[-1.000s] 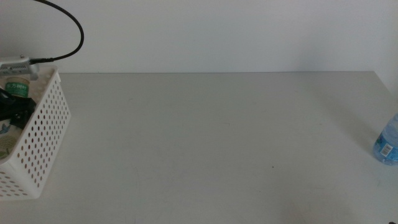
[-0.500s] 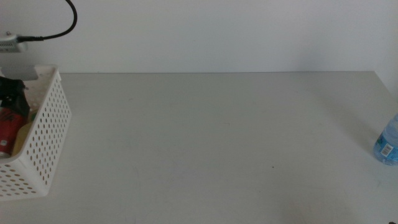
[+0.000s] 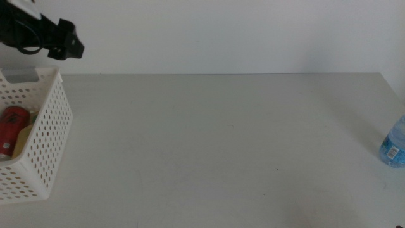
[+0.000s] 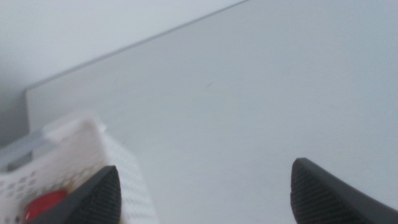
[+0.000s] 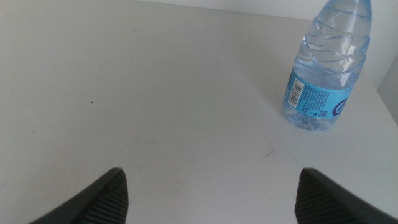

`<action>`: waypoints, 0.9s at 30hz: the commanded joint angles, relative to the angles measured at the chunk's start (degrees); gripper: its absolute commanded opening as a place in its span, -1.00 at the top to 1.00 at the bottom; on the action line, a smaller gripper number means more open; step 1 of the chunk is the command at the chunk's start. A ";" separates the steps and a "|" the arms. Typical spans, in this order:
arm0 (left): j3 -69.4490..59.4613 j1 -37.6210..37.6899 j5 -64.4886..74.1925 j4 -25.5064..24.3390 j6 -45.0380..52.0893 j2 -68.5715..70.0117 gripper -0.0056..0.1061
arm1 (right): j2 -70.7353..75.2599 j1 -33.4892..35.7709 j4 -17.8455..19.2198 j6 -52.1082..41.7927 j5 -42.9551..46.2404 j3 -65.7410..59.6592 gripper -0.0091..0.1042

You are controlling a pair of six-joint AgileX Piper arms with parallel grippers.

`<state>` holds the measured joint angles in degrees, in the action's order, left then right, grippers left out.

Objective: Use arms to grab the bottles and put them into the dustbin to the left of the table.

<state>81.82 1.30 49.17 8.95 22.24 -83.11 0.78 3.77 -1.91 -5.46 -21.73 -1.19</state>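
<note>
The white perforated dustbin point(image 3: 47, 130) stands at the table's left edge. The red can point(image 3: 12, 130) lies inside it, and a pale-yellow bit of the tea bottle point(image 3: 26, 135) shows beside the can. My left gripper point(image 3: 71, 45) hangs in the air above the dustbin's far rim, open and empty. The left wrist view shows its jaws wide apart point(image 4: 205, 193) over the dustbin point(image 4: 68, 155) and the can point(image 4: 43, 204). The clear water bottle point(image 3: 393, 145) stands upright at the table's right edge. My right gripper point(image 5: 211, 193) is open and empty, short of the water bottle point(image 5: 326, 68).
The grey table point(image 3: 215, 139) stretches bare between the dustbin and the water bottle. A white wall runs behind its far edge. The right arm is out of the middle view.
My left gripper has risen out of the dustbin and now hangs above it, empty. The red can it held a second ago has stayed in the dustbin. The water bottle has not moved.
</note>
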 commanded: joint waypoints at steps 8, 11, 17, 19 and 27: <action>1.59 12.83 -0.58 1.20 -0.25 11.93 -0.77 | 1.19 -0.31 0.48 -0.51 3.65 0.12 -0.61; 1.59 14.98 0.22 1.27 -0.25 14.28 -0.77 | 1.19 -0.31 0.48 -0.51 3.65 0.12 -0.61; 1.59 15.98 5.72 2.68 -0.08 18.38 -0.77 | 1.19 -0.31 0.48 -0.51 3.65 0.12 -0.61; 1.00 15.98 6.73 2.64 -0.37 19.85 -0.77 | 1.19 -0.31 0.48 -0.51 3.65 0.12 -0.61; -18.46 16.90 -0.40 1.05 -1.40 38.02 -0.77 | 1.19 -0.31 0.48 -0.51 3.65 0.12 -0.61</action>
<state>65.53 17.43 54.54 9.53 21.78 -49.06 0.78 3.77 -1.91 -5.46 -21.73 -1.19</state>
